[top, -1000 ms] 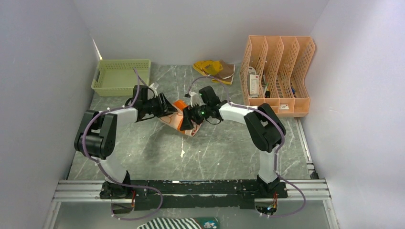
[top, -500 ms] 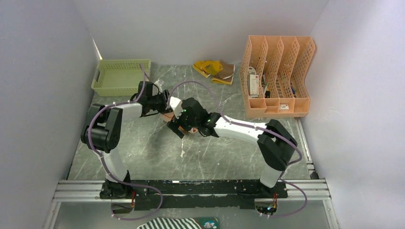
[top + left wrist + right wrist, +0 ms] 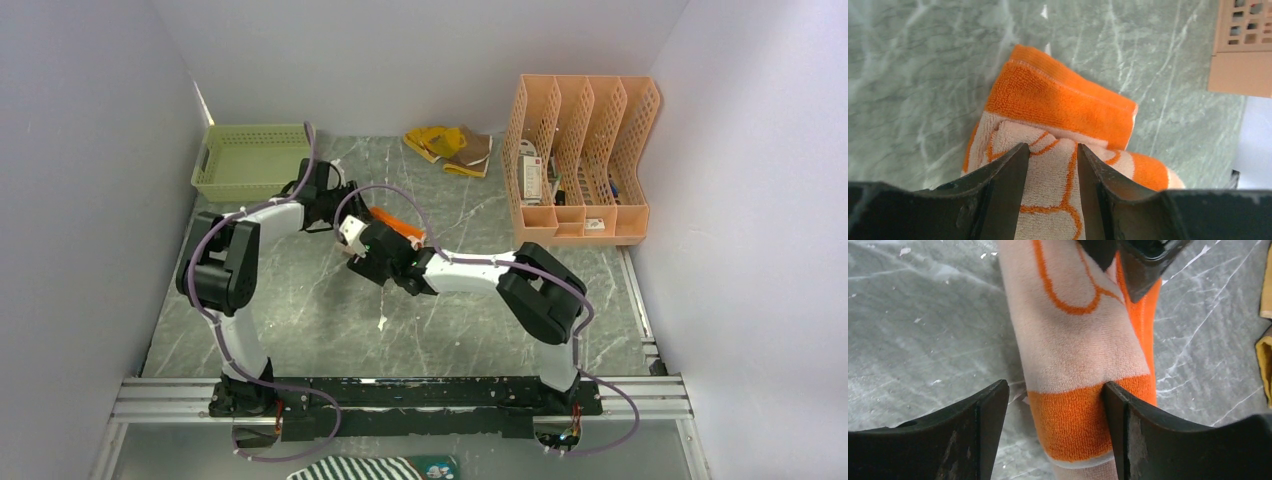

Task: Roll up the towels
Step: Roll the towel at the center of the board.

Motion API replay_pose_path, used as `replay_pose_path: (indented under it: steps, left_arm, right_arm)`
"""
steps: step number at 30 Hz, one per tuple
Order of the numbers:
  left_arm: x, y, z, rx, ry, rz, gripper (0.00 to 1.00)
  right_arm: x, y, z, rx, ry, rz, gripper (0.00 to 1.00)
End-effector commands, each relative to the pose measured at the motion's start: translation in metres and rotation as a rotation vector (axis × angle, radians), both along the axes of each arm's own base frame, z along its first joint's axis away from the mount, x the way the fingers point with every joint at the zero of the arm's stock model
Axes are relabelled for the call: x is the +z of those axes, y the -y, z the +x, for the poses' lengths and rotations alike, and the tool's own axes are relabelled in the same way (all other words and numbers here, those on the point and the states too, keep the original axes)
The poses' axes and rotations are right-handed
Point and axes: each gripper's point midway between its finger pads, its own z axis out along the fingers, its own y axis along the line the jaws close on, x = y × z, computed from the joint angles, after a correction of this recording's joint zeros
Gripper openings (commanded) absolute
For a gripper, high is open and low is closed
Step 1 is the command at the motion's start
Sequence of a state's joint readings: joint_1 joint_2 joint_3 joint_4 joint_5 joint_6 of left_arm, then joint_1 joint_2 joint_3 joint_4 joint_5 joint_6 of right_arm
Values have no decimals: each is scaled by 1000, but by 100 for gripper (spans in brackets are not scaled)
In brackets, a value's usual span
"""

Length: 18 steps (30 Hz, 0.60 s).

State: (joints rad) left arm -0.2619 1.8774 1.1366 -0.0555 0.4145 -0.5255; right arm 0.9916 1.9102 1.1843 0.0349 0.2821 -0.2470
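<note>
One orange towel (image 3: 393, 221), one yellow towel (image 3: 437, 141), one green basket (image 3: 250, 189), one peach file rack (image 3: 583, 120) with four slots, one striped cloth (image 3: 350, 469), two robot arms (image 3: 222, 262) (image 3: 535, 290), one marbled surface (image 3: 450, 330).

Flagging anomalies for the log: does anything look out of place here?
The yellow towel lies crumpled at the far edge of the table. A striped cloth lies off it, at the overhead view's bottom edge. Nothing looks damaged.

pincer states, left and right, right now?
Left pincer: closed, pinching a fold of the orange towel.
Right pincer: open, straddling the same towel's end, not clamped on it.
</note>
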Motion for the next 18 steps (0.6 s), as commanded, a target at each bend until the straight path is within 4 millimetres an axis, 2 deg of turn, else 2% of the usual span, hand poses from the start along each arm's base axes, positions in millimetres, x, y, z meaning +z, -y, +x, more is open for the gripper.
replay_pose_path:
  steps: [1, 6, 11, 13, 14, 18]
  left_arm:
    - [-4, -49, -7, 128, -12, 227, 54]
    - [41, -68, -11, 220, 74, 211, 55]
    - [83, -85, -18, 294, 152, 159, 58]
    - [93, -89, -25, 308, 171, 142, 58]
    - [96, -90, -30, 312, 179, 137, 59]
    - [83, -85, -56, 296, 155, 78, 60]
  right_arm:
    - [0, 0, 20, -12, 53, 0, 69]
    - [3, -4, 35, 37, -75, 124, 63]
    - [13, -9, 40, 77, -274, 279, 59]
    - [10, -11, 39, 76, -363, 291, 58]
    - [2, -11, 40, 62, -410, 285, 57]
    - [-19, -11, 40, 5, -582, 297, 49]
